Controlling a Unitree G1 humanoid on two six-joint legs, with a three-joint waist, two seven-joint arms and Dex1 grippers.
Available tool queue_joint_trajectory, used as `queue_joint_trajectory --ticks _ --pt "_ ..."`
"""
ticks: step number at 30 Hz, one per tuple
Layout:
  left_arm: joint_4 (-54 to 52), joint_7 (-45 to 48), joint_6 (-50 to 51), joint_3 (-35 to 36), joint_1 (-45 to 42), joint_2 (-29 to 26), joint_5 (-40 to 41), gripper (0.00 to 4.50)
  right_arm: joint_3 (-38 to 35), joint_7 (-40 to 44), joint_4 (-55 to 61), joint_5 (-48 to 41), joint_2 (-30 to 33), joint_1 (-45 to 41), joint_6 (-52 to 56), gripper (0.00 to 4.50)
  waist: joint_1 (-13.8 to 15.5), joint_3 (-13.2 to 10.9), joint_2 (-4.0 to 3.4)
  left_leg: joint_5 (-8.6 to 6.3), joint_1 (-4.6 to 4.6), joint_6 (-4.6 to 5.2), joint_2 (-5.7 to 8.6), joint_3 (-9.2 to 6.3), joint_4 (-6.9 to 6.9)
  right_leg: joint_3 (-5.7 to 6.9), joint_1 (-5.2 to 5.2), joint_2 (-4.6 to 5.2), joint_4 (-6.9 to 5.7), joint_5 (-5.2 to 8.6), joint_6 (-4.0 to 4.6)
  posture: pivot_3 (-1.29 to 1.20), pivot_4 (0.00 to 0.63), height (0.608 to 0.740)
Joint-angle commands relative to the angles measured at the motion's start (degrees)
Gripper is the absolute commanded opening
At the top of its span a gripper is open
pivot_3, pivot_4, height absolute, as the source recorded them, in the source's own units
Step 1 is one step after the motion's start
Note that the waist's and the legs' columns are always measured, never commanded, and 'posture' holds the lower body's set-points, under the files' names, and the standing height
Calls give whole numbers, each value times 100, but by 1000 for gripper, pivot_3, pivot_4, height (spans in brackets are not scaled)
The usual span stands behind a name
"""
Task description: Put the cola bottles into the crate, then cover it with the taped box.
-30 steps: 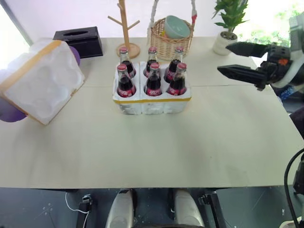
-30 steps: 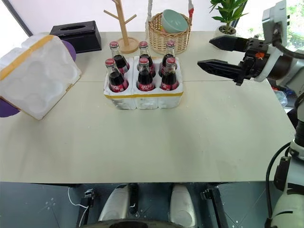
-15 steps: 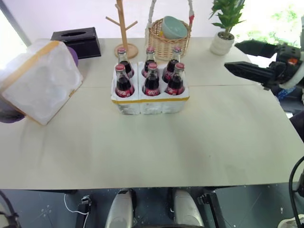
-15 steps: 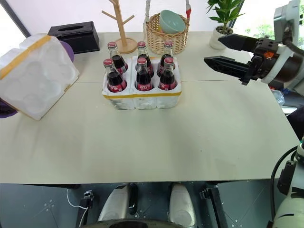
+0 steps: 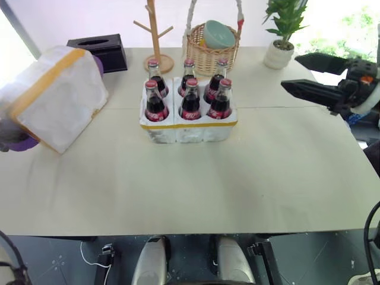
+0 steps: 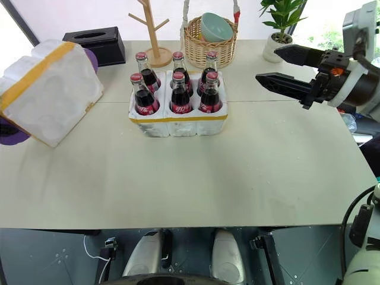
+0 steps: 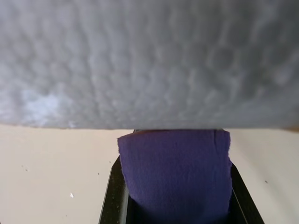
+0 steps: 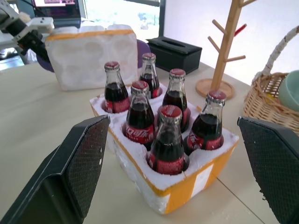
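six small glass cola bottles (image 5: 189, 98) with red caps and red labels stand upright in the slots of the low white styrofoam crate (image 5: 189, 126), which has a yellow tape band around its rim and sits on the pale table (image 5: 196, 184) a little behind its middle. the big white styrofoam taped box (image 5: 56, 98), wrapped with a wide yellow band, is at the table's left edge, tilted, well apart from the crate. my left gripper (image 7: 174, 186) is clenched on the taped box: in the left wrist view its purple padded finger (image 7: 175, 172) presses up against the box's white wall, and a purple pad (image 6: 9, 129) shows at the box's lower left edge from the head views. my right gripper (image 6: 297, 70) hangs in the air to the right of the crate with its two black fingers spread wide, holding nothing, pointing toward the bottles. behind the crate stand a wooden peg tree (image 5: 155, 32), a wicker basket (image 5: 211, 50) with a pale green bowl (image 5: 218, 32) in it, a black tissue box (image 5: 100, 50) and a potted plant (image 5: 284, 29).
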State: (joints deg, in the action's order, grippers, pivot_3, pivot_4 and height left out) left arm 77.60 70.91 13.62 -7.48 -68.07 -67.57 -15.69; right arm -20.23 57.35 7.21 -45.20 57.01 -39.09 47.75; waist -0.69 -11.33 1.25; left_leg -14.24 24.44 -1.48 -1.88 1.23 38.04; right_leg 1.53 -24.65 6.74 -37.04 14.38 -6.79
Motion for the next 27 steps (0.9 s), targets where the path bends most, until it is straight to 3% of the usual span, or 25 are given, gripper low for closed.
queue_joint_trajectory --ticks 1,8,12,15,19,27 --pt "-50 64 -3 87 -28 -176 -22 328 -113 106 118 21 210 57 -118 4500 3 0 0 0 0 0 0 0 0 0 0 0 0 0 0 0 150 736" --pt "-216 -77 -694 499 -46 -286 330 328 -88 255 68 193 321 196 -382 4500 -1 0 0 0 0 0 0 0 2 0 0 0 0 0 0 0 150 736" --pt "-862 953 -1087 1077 -426 -228 1083 328 -122 294 49 170 323 280 -377 4500 25 -2 15 0 5 0 0 -2 5 3 0 0 0 0 0 0 150 736" --pt "-1522 1130 -1414 1203 -294 -156 1318 328 -126 285 53 157 310 314 -384 4500 16 -3 14 0 6 -1 1 -3 9 2 2 4 1 0 0 0 150 736" --pt "-2822 120 -2651 1154 124 204 1196 328 -115 217 -21 116 225 260 -367 4500 10 -3 14 0 0 -1 0 -3 8 2 2 3 -5 0 0 0 150 736" --pt "-4304 -2302 -3637 639 393 1042 51 328 -183 241 63 42 226 458 -290 4500 10 -3 14 1 2 -1 1 -3 14 1 5 3 -5 -1 0 0 150 736"
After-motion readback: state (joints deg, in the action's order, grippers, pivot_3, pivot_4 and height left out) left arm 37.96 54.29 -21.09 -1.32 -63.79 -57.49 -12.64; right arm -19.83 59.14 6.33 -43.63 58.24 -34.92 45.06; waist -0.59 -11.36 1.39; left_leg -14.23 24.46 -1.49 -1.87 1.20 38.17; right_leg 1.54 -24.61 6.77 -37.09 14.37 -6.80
